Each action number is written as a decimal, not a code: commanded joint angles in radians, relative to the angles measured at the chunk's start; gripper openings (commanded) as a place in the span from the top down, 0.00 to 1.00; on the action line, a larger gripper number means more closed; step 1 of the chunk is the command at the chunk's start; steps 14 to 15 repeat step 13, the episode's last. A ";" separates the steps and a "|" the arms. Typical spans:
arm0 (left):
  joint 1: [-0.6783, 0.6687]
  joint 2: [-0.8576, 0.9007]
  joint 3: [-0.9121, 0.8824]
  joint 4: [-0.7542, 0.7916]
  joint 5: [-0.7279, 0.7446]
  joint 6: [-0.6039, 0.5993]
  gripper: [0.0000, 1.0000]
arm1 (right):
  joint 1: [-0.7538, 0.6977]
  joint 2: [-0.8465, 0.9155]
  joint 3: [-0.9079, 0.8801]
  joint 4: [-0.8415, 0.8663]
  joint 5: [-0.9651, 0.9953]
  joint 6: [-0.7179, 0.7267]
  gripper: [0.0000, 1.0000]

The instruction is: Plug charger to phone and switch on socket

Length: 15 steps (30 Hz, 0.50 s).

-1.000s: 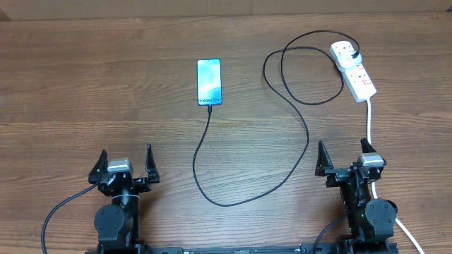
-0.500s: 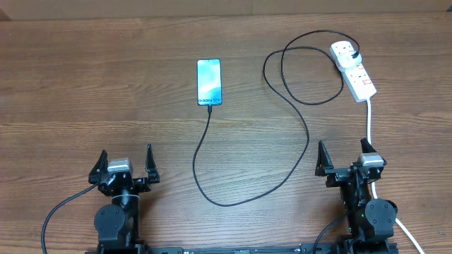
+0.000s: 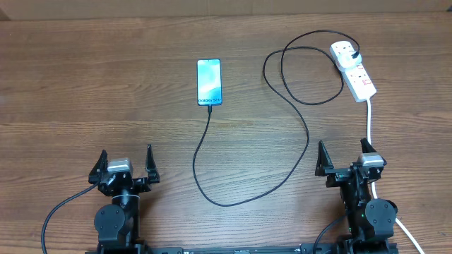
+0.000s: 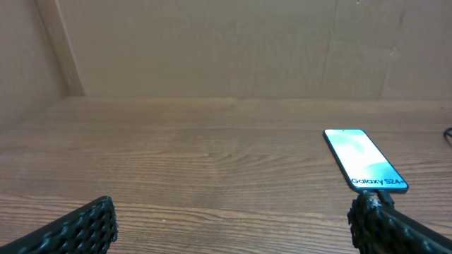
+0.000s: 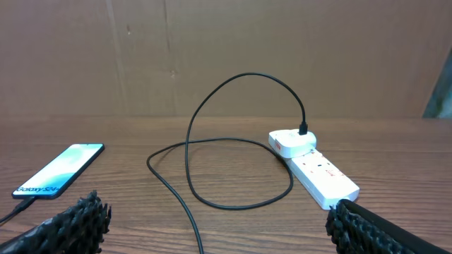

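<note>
The phone lies screen-up on the wooden table, its blue-teal screen lit; it also shows in the left wrist view and the right wrist view. The charger cable runs from the phone's bottom edge in a long loop to the white plug seated in the white socket strip, which also shows in the right wrist view. My left gripper is open and empty near the table's front edge. My right gripper is open and empty, in front of the strip.
The strip's thick white lead runs down past my right gripper toward the front edge. A brown cardboard wall stands behind the table.
</note>
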 commanded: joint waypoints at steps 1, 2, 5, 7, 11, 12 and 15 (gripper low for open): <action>0.004 -0.011 -0.004 0.000 0.009 0.022 0.00 | 0.007 -0.012 -0.011 0.005 -0.002 -0.004 0.00; 0.004 -0.011 -0.004 0.000 0.009 0.022 0.00 | 0.007 -0.012 -0.011 0.005 -0.002 -0.004 0.00; 0.004 -0.011 -0.004 0.000 0.009 0.022 0.00 | 0.007 -0.012 -0.011 0.005 -0.002 -0.004 0.00; 0.004 -0.011 -0.004 0.000 0.009 0.022 0.00 | 0.007 -0.012 -0.011 0.005 -0.002 -0.004 0.00; 0.004 -0.011 -0.004 0.000 0.009 0.022 0.00 | 0.007 -0.012 -0.011 0.005 -0.002 -0.004 0.00; 0.004 -0.011 -0.004 0.000 0.009 0.022 0.00 | 0.008 -0.012 -0.011 0.005 -0.002 -0.003 0.00; 0.004 -0.011 -0.004 0.000 0.009 0.022 0.00 | 0.008 -0.012 -0.011 0.005 -0.002 -0.004 0.00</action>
